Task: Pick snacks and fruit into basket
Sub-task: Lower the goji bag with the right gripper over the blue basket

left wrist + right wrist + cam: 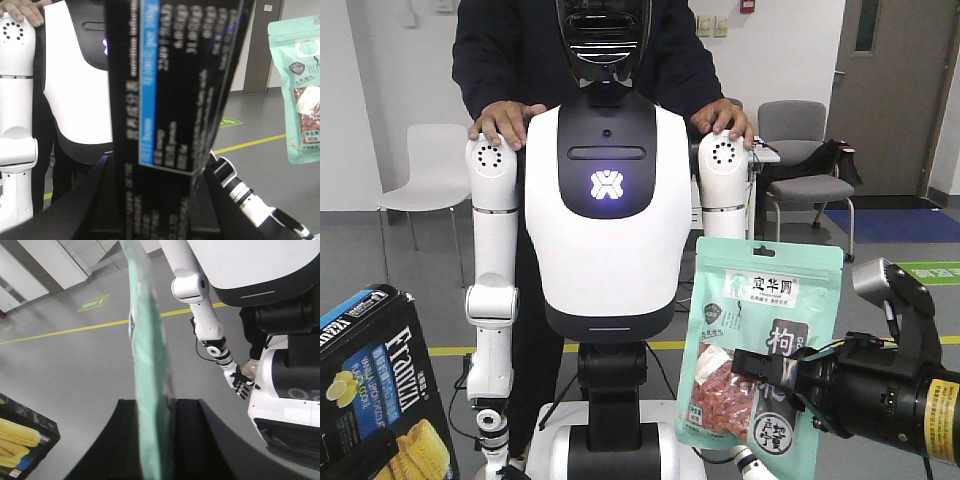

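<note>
Mint-green pouch (767, 290), red berries (713, 395) inside, is clamped by right gripper (159, 415); left gripper (156, 167) clamps Franzzi box (170, 75).

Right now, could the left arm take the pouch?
Probably not. The left jaws are shut on the box, so they have no room for anything else. The pouch hangs off to the right, apart from the box, clamped in the right jaws.

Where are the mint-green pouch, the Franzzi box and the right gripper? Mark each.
Mint-green flat pouch with red berries window (725, 325): exterior front view, panel above the window.
Black-and-blue "Franzzi" cardboard box (382, 385): exterior front view, lettered front face.
Right gripper (760, 367): exterior front view, fingertips clamping the pouch.
</note>
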